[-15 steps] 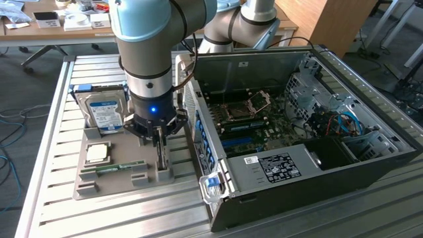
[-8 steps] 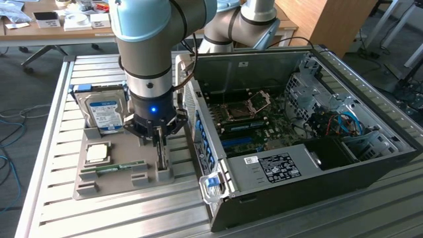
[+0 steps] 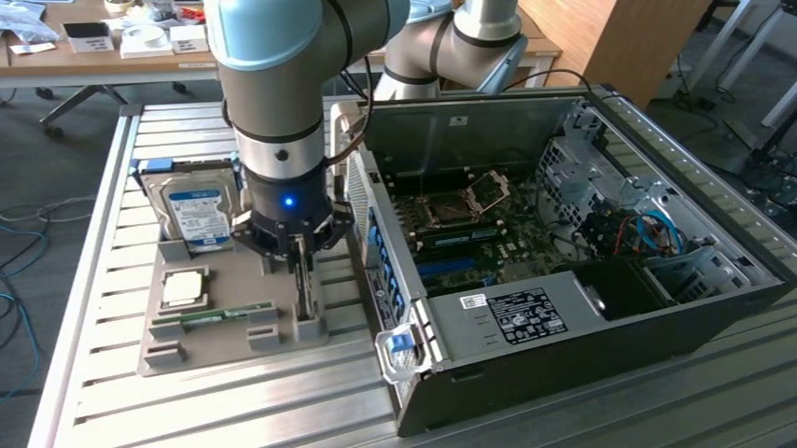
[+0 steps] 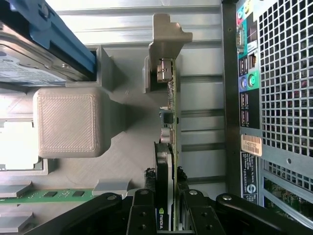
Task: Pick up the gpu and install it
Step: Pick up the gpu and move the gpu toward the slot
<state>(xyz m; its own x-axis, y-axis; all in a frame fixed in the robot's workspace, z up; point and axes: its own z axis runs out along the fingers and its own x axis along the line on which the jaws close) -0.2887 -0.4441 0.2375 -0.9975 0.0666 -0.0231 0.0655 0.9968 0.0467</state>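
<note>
Tool [image 4: 165,172] clamps the gpu [image 4: 170,112], upright in the gray tray [image 3: 239,280].

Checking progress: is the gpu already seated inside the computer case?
No, the gpu stands on edge in the gray holder tray beside the case, the gripper closed on it.

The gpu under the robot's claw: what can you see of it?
The gpu is a thin green circuit card seen edge-on, standing on its edge in a slot of the grey plastic tray. A black part with a green logo sits on one face, and a silver metal fitting caps the end away from the gripper. The gripper straddles it, a finger against each face. It is not yet lifted out.
</note>
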